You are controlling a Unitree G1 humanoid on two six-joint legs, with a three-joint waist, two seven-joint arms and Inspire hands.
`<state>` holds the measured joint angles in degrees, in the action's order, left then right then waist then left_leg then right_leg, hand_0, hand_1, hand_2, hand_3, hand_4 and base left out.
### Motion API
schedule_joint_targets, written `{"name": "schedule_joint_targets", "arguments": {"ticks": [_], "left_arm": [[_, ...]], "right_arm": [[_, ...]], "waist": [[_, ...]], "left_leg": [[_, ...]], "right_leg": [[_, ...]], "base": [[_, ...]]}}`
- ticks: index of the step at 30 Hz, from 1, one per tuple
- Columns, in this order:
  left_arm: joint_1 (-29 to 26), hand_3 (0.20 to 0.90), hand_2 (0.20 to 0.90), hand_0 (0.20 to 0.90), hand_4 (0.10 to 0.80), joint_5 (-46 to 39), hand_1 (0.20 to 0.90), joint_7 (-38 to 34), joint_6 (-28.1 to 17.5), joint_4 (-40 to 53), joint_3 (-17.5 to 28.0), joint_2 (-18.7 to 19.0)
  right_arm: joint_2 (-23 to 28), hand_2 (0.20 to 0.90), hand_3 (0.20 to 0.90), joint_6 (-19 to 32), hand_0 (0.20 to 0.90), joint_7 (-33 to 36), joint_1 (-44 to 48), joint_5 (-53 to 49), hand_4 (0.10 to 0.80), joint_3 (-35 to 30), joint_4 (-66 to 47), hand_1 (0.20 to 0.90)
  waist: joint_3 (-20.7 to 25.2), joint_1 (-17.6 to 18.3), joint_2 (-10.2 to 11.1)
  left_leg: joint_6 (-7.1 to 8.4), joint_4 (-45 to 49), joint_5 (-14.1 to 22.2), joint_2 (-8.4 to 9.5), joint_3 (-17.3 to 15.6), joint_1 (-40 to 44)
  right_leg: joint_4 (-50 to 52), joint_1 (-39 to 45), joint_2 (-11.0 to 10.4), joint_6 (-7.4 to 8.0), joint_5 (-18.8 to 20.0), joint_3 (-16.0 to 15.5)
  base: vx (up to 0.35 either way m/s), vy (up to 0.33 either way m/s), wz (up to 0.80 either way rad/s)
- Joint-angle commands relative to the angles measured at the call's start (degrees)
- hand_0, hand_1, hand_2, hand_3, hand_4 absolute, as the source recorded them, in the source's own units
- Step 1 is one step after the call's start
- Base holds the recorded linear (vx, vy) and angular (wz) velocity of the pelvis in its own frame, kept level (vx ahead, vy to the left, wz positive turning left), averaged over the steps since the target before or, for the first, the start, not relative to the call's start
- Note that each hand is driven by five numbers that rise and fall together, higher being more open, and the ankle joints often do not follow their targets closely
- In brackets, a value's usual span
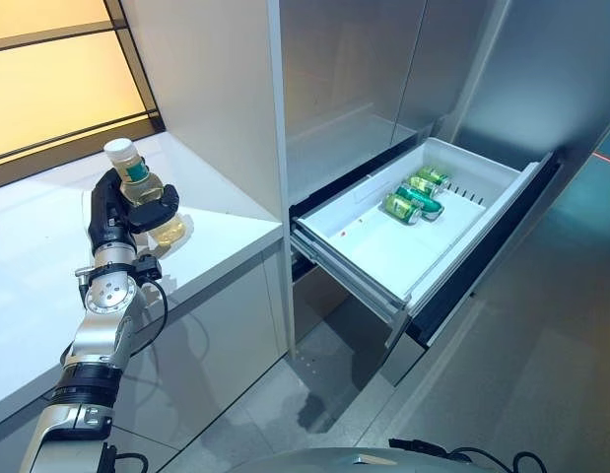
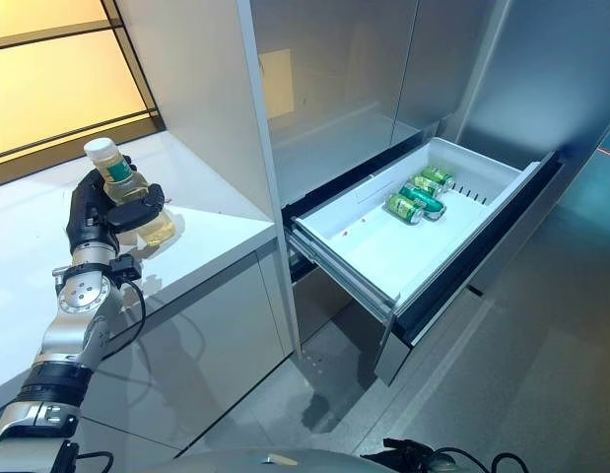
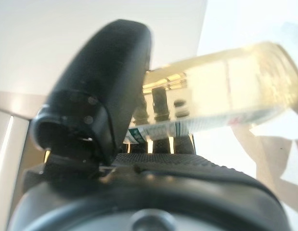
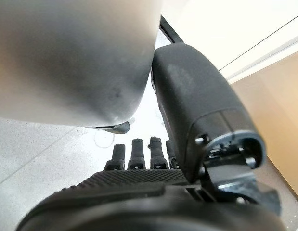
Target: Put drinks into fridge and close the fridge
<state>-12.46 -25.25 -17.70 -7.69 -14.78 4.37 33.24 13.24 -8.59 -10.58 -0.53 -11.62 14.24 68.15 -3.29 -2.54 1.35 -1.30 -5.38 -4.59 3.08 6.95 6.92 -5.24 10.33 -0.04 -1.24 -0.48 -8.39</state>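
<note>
In the left eye view, the left robot hand (image 1: 127,209) is wrapping its fingers and thumb around a bottle (image 1: 139,187) of pale yellow drink with a cream cap and a green neck label. The bottle is standing upright over the white desk (image 1: 48,246), close to its front edge; whether its base is touching the surface cannot be told. To the right, the fridge drawer (image 1: 383,256) is standing pulled out, and three green cans (image 1: 415,197) are lying on their sides, side by side, near its back end. The rest of the drawer floor is showing bare white. The tall grey fridge doors (image 1: 354,69) above the drawer are sitting closed.

The right eye view is showing the same layout: the left robot hand (image 2: 102,212) is gripping the bottle (image 2: 117,182) at the desk edge, and the cans (image 2: 418,195) are resting in the open drawer (image 2: 373,251).

In the left wrist view, the thumb (image 3: 103,91) is pressing against the bottle (image 3: 221,96), with the fingers curling behind it.

In the right wrist view, the right robot hand (image 4: 139,159) is hanging over the grey floor (image 4: 33,149), holding nothing, its fingers extending loosely side by side and its thumb standing apart.
</note>
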Motion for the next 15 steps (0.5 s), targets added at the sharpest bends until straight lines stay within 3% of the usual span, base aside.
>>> {"name": "schedule_joint_targets", "arguments": {"ticks": [1,11,15], "left_arm": [[-8.27,0.2,0.3,0.3,0.1,-1.92,0.3,1.1,-10.42,4.9,3.86,0.39],[-8.8,0.2,0.3,0.3,0.1,-8.37,0.3,7.14,-13.01,6.19,3.36,0.09],[-9.18,0.2,0.3,0.3,0.1,-19.25,0.3,15.12,-13.0,15.14,3.16,-1.87]], "right_arm": [[0.34,0.9,0.9,-1.17,0.9,-1.33,-1.93,2.29,0.8,2.0,-0.43,0.9],[0.48,0.9,0.9,-1.68,0.9,-1.54,-2.18,1.69,0.8,2.87,-4.09,0.9],[0.5,0.9,0.9,0.72,0.9,-2.46,-1.95,4.37,0.8,5.0,-9.02,0.9]], "waist": [[1.88,0.67,-0.96],[1.9,0.99,-0.93],[1.85,0.75,-0.76]], "left_leg": [[-0.19,0.38,6.11,-0.31,-3.54,1.89],[-0.15,0.38,6.07,-0.34,-3.59,1.86],[-0.14,0.38,6.02,-0.31,-3.19,1.71]], "right_leg": [[3.48,-1.57,-1.54,3.1,-1.26,3.22],[3.59,-1.65,-1.47,3.13,-1.29,3.51],[3.31,-1.57,-1.51,3.09,-1.1,3.48]], "base": [[0.0,0.0,0.0],[0.0,0.0,0.0],[0.0,0.0,0.0]]}}
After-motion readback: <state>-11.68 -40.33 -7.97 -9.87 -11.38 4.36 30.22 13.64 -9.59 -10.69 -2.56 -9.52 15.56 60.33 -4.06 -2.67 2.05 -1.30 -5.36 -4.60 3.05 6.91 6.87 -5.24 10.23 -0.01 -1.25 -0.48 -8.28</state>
